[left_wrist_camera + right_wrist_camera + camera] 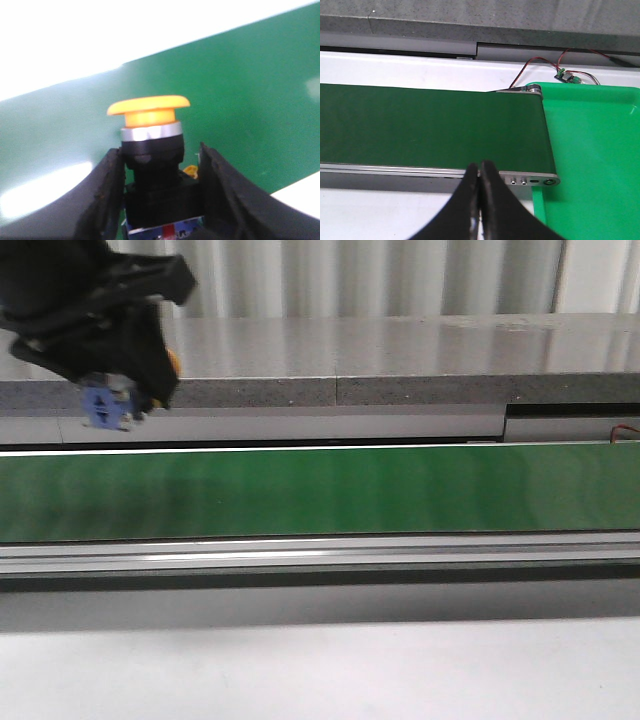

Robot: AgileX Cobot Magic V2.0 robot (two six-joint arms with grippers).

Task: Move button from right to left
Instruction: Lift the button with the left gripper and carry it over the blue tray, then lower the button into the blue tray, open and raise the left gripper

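The button [150,150] has a round yellow cap, a silver ring, a black collar and a blue base with a red mark. My left gripper [160,165] is shut on its black body, holding it above the green belt [240,100]. In the front view the left gripper [125,390] hangs at the far left, above the belt [320,490], with the button's blue block [107,406] showing under it. My right gripper [480,167] is shut and holds nothing, hovering over the near rail at the belt's right end [445,125].
A bright green tray [595,160] sits just past the belt's right end. A small circuit board with red and black wires [566,75] lies behind it. A grey ledge [400,350] runs behind the belt, and a white table surface [320,670] lies in front.
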